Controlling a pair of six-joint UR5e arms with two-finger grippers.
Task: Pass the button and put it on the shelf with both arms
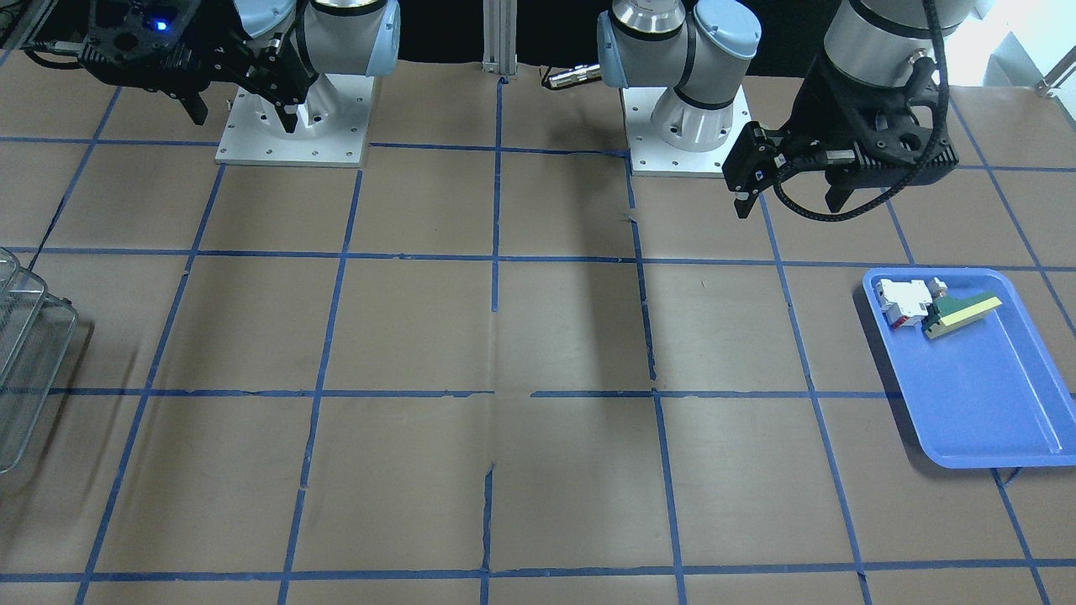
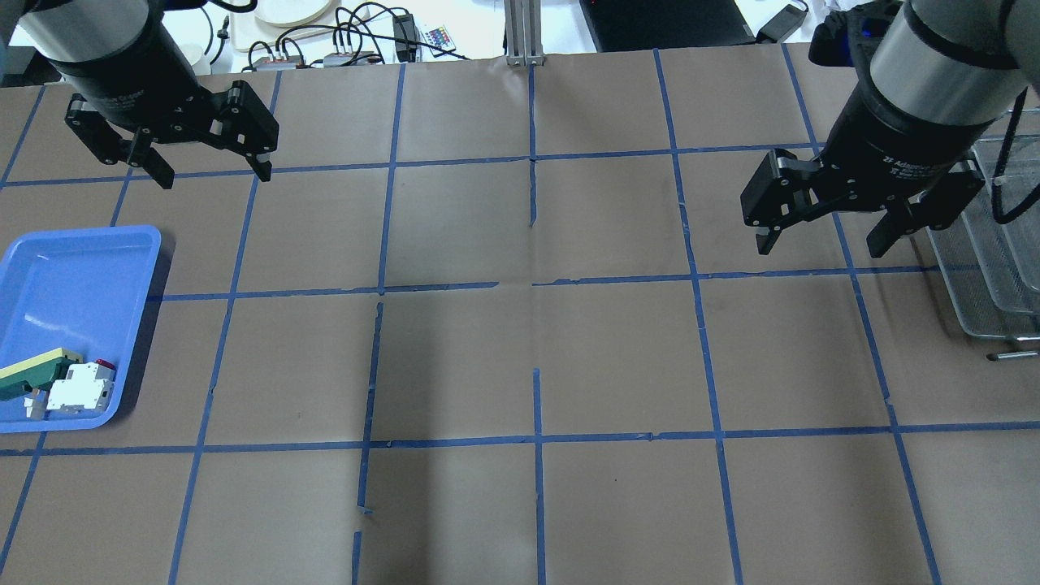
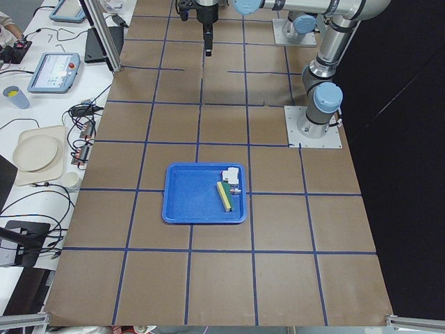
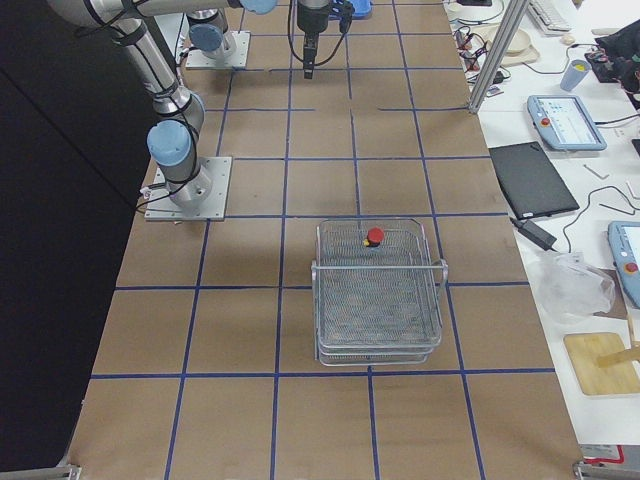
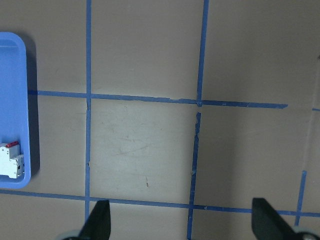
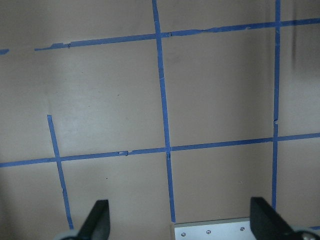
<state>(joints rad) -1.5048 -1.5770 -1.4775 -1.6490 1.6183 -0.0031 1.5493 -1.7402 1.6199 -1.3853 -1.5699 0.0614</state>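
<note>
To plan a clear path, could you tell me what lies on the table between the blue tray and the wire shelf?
Nothing does: the overhead view shows only bare, tape-gridded table between the blue tray and the shelf.

Soft, even light falls from above on the table (image 2: pixel 617 357), with no harsh highlights. A broad, dim shadow band lies on the brown paper between the left gripper (image 2: pixel 215 179) and the right gripper (image 2: pixel 821 248), nearer the left one. The blue tray (image 2: pixel 73 292), beside the left gripper, casts a narrow dark shadow on the side facing the right gripper. Behind the left gripper, the front-facing view has a blown-out patch (image 1: pixel 1000 38) of white. In the wrist views the fingers (image 5: pixel 97 222) look soft-edged and the corners darken slightly.
</note>
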